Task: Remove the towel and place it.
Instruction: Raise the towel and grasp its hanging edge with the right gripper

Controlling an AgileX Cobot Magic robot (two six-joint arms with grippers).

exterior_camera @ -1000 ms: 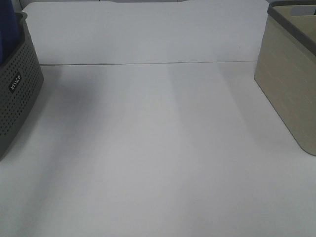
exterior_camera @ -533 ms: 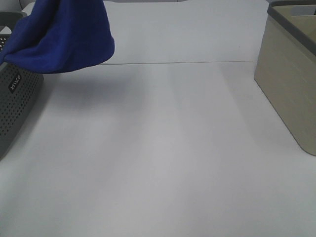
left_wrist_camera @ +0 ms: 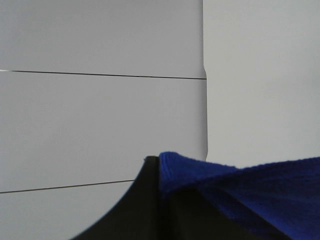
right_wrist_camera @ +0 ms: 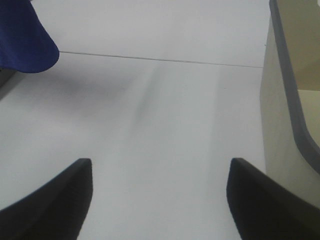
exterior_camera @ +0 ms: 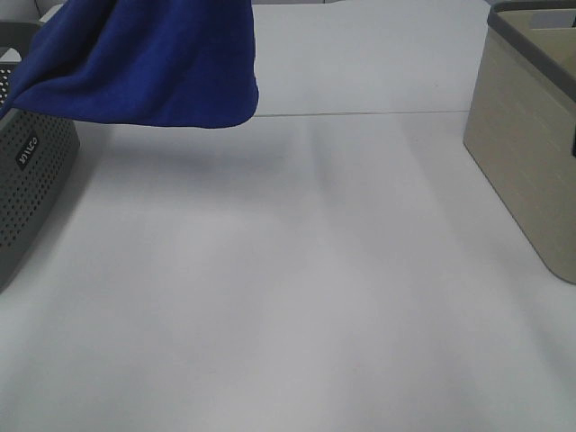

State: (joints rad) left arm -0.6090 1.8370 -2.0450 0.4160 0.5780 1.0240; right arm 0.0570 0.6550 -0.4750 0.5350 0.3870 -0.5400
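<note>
The royal-blue towel [exterior_camera: 153,63] hangs in the air at the far left, above the table and beside the dark grey perforated basket [exterior_camera: 27,180]. Its top runs out of the exterior view. My left gripper [left_wrist_camera: 159,170] is shut on a bunched part of the towel [left_wrist_camera: 260,190]; only one dark finger [left_wrist_camera: 145,210] shows. This gripper is out of the exterior view. My right gripper [right_wrist_camera: 160,165] is open and empty, well above the table next to the beige basket [right_wrist_camera: 282,125]. The towel's lower corner [right_wrist_camera: 22,40] shows far off in the right wrist view.
The beige basket with a grey rim [exterior_camera: 526,153] stands at the right edge. A thin seam [exterior_camera: 360,113] crosses the white table [exterior_camera: 288,288] at the back. The towel casts a shadow on the table under it.
The towel has come up out of the dark grey basket and swung to the right over the table's far left. Nothing else has moved.
</note>
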